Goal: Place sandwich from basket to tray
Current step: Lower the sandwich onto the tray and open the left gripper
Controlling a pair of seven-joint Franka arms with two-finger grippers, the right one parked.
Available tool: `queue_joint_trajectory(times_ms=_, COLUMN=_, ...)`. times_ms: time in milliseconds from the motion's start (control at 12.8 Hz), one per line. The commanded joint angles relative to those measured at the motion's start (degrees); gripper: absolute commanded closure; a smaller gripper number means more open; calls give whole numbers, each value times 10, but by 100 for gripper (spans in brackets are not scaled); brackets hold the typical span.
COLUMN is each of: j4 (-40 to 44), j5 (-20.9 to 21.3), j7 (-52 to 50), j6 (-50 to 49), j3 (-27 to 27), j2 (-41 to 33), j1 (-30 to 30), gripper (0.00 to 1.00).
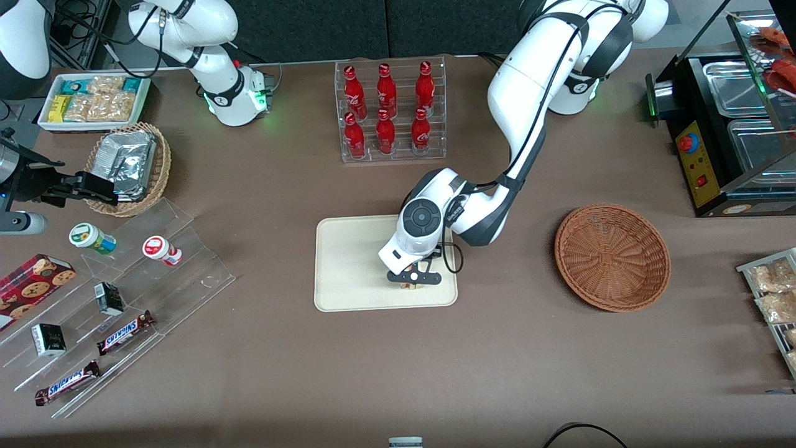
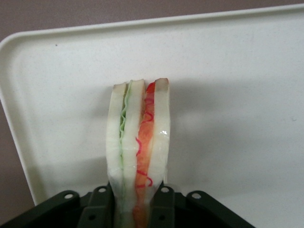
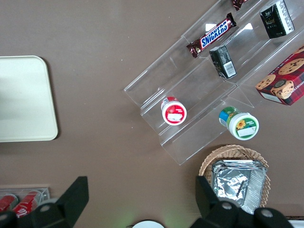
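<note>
Count, front view unless noted:
- Red cola bottles (image 1: 385,112) in the clear rack: 6, in two rows of 3.
- Snickers bars (image 1: 126,331): 2.
- Small dark cartons (image 1: 109,298): 2.
- Round lidded cups (image 1: 92,238): 2, one green-labelled, one red.
- Cookie box (image 1: 31,287): 1.
- Wicker baskets: 2, the reddish-brown basket (image 1: 612,256) and a tan one (image 1: 163,163).
- Tray (image 1: 348,267): 1.
- Sandwich (image 2: 140,152): 1, between the gripper (image 2: 140,209) fingers.
</note>
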Motion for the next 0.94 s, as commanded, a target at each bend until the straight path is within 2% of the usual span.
queue_joint_trajectory(times_ms=0, j4=7, j5=8, j7=-23, j6=-29, j3=10, j2=-36, j1=-6, gripper=0)
queue_joint_trajectory(times_ms=234, j4=7, j5=7, j7=-17, j6=-149, j3=13, j2=-111, j1=7, gripper=0)
queue_joint_trajectory(times_ms=390, j4=-10, j5=5, j7=-14, j6=-214, j3=12, j2=-164, j1=46, gripper=0)
queue_joint_trajectory(times_ms=857, j4=-220, j5=-2, j7=147, j6=-220, j3=12, j2=-364, j1=183, gripper=0)
